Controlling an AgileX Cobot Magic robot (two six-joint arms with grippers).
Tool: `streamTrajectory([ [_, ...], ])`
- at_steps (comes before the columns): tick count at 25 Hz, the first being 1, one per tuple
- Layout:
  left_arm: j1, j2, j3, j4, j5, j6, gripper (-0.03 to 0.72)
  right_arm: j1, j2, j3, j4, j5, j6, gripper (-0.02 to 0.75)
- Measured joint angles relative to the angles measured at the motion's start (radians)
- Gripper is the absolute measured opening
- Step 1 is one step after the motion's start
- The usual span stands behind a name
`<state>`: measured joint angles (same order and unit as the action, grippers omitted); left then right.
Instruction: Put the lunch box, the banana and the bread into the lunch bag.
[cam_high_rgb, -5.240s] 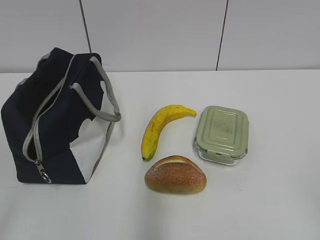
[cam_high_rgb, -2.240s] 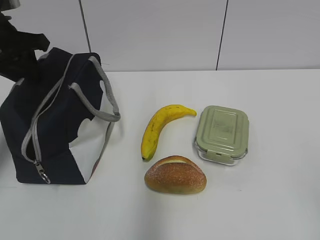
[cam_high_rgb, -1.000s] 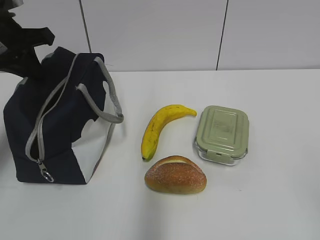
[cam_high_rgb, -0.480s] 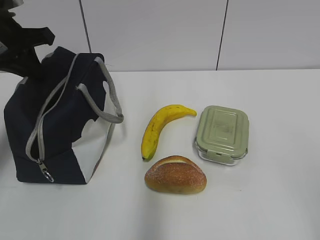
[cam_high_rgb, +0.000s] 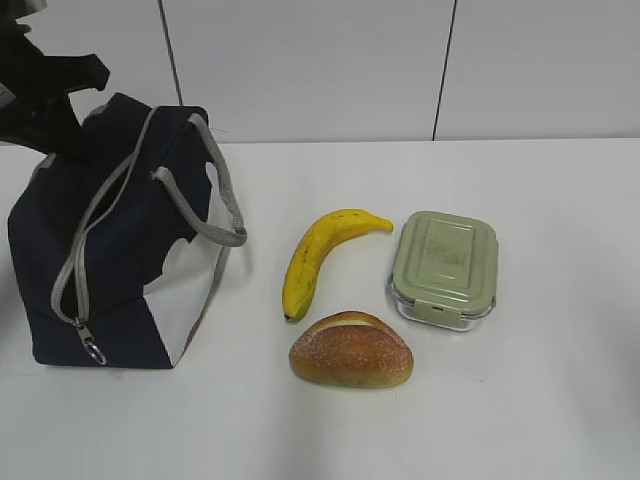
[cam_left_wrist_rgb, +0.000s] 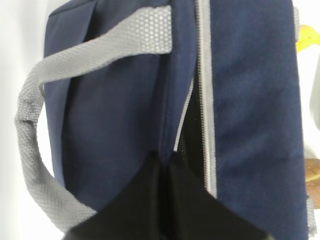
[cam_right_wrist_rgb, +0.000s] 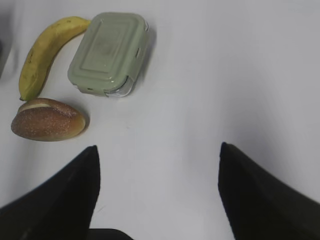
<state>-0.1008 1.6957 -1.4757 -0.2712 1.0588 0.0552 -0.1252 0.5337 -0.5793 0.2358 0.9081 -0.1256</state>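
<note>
- Lunch bag (cam_high_rgb: 120, 240) stands on the left of the white table (cam_high_rgb: 520, 400), navy with a white lower panel, grey handles drooping over its right side.
- Zipper (cam_high_rgb: 88, 250) runs slantwise down the bag's top toward the near corner, ring pull (cam_high_rgb: 92, 350) hanging low at the front. In the left wrist view the bag (cam_left_wrist_rgb: 240, 100) fills the frame; a dark gap shows beside the zipper tape (cam_left_wrist_rgb: 205, 100), so the top looks partly parted, though how far is hard to judge.
- Left gripper (cam_left_wrist_rgb: 162, 162): black fingers drawn together, pinching a fold of the navy fabric just beside the zipper line. In the exterior view the same arm sits at the bag's far upper-left corner (cam_high_rgb: 45, 95), touching the cloth.
- Banana (cam_high_rgb: 320, 258) lies on the table right of the bag, well apart from the left gripper, stem tip toward the lunch box.
- Lunch box (cam_high_rgb: 445, 268), sage-green lid on, sits just right of the banana's upper end.
- Bread (cam_high_rgb: 351, 350) lies nearest the front edge, just below the banana's lower tip.
- Right gripper (cam_right_wrist_rgb: 157, 195): fingers spread wide apart over bare table, nothing between them. Bread (cam_right_wrist_rgb: 47, 120), banana (cam_right_wrist_rgb: 47, 50) and lunch box (cam_right_wrist_rgb: 107, 52) all lie ahead and to its left, clear of the fingers; the bread is closest.
</note>
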Motion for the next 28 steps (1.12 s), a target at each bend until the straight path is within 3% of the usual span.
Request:
streamTrajectory([
  [11,0.0,0.0,0.0,0.0,-0.001,0.003,0.0,0.0,0.528,-0.197,0.159,-0.04,-0.123,0.544],
  [23,0.0,0.0,0.0,0.0,-0.002,0.003,0.0,0.0,1.036,-0.426,0.535,0.015,-0.421,0.544],
  [28,0.0,0.0,0.0,0.0,-0.003,0.003,0.0,0.0,1.211,-0.49,0.567,0.022,-0.492,0.544],
])
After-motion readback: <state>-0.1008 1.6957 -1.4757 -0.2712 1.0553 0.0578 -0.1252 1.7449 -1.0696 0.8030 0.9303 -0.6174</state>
